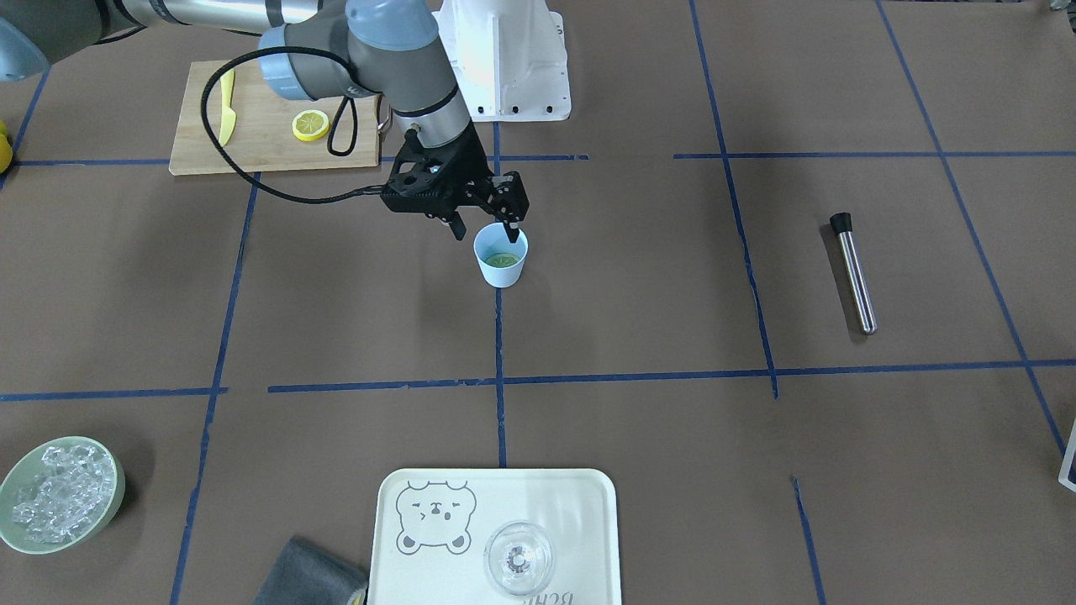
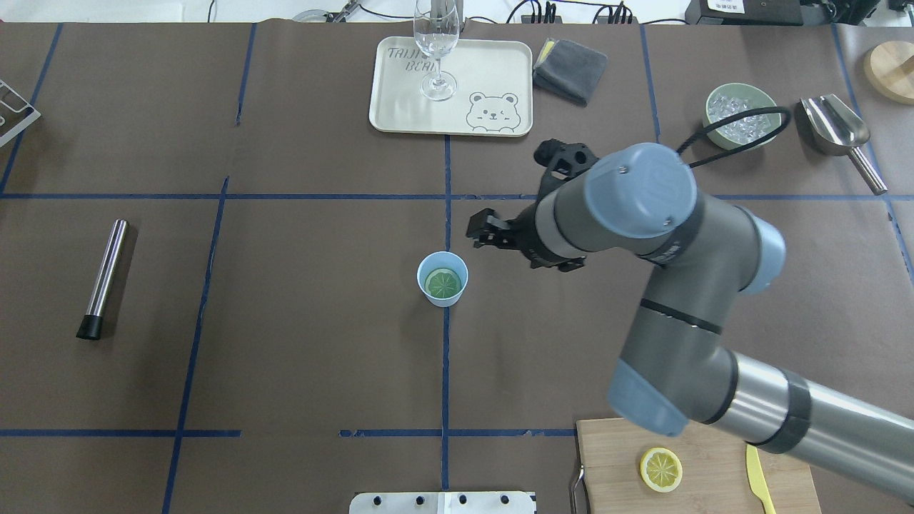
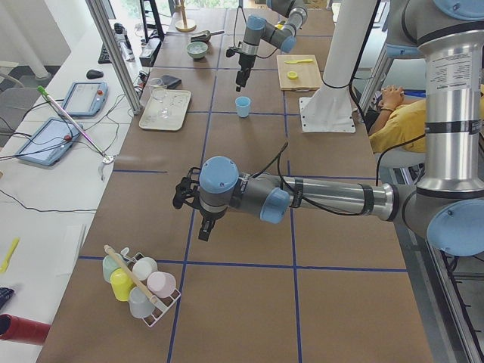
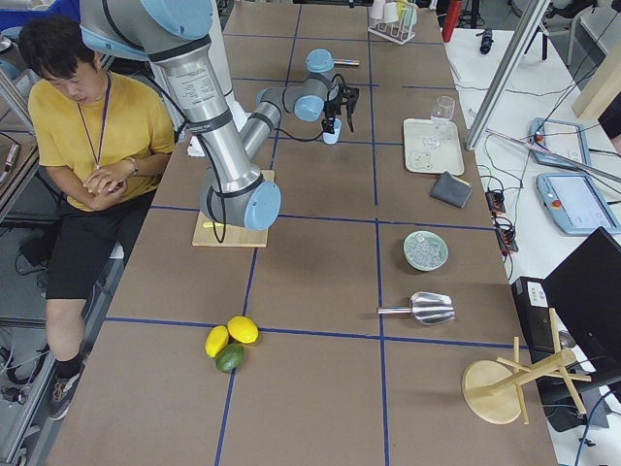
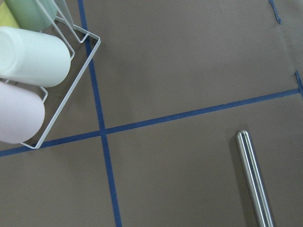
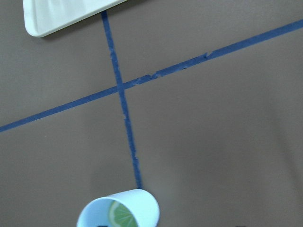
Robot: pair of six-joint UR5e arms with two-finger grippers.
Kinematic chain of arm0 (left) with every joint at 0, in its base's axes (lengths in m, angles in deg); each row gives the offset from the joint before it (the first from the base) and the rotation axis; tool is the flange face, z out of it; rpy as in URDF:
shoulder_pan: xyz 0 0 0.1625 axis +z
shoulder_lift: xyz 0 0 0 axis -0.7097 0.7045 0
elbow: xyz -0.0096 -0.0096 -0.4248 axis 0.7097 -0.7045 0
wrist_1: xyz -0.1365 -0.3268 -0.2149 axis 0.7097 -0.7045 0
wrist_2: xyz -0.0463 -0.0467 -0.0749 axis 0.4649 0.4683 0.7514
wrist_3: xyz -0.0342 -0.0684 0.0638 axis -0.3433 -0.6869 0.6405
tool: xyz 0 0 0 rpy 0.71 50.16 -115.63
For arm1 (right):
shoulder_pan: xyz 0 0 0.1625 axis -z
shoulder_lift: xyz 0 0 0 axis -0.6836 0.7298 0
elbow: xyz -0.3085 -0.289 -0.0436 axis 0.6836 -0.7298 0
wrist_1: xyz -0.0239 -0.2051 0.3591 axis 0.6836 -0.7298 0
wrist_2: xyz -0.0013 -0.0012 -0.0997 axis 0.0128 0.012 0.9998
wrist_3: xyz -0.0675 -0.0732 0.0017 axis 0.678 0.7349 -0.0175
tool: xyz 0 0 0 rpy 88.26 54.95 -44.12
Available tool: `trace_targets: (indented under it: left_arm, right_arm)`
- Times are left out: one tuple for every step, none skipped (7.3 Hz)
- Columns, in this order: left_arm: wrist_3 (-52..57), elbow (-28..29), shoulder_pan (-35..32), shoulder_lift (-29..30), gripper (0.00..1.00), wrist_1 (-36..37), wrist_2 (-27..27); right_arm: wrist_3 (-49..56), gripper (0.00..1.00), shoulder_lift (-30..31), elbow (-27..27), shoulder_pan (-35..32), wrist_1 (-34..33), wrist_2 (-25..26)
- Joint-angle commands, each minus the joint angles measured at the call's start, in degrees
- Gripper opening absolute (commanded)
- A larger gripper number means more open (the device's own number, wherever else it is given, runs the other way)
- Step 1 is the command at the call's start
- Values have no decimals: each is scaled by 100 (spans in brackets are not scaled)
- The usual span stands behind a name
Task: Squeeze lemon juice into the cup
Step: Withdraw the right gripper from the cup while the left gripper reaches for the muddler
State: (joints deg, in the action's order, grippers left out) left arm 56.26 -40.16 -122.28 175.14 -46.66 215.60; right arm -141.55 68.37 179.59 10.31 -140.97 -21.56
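**Lime slice inside cup; right fingers released above it.**

The right wrist view cuts off the cup at its lower edge, so only part of the lime shows. In the overhead view the arm hides most of the right gripper. The front view shows its fingers spread and empty, one tip overlapping the cup's far rim. The left gripper appears large in the left side view, and its fingers are open. The cup stands upright mid-frame on the desk, axis vertical and mouth up. The slice lies flat inside, cut face upward.
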Motion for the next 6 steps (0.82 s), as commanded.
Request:
trace_targets:
  left_arm:
    - [-2088, 317, 1389, 215, 100, -1160, -981]
    - [-2434, 379, 1570, 389, 100, -1111, -1074]
    - [-2490, 640, 1693, 556, 100, -1085, -1066]
    - [-2508, 756, 1990, 627, 98, -1067, -1127]
    - [-2508, 783, 2098, 645, 92, -936, -1188]
    - [-2491, 784, 2212, 646, 90, -865, -1441]
  right_arm:
    - [989, 100, 1035, 509, -609, 0, -561]
    - [1551, 100, 1369, 571, -873, 0, -712]
    - [1974, 100, 1660, 580, -1050, 0, -800]
    - [2230, 100, 1880, 659, -1165, 0, -862]
    - [2259, 100, 1917, 660, -1175, 0, -872]
    - [2259, 100, 1917, 660, -1175, 0, -872]
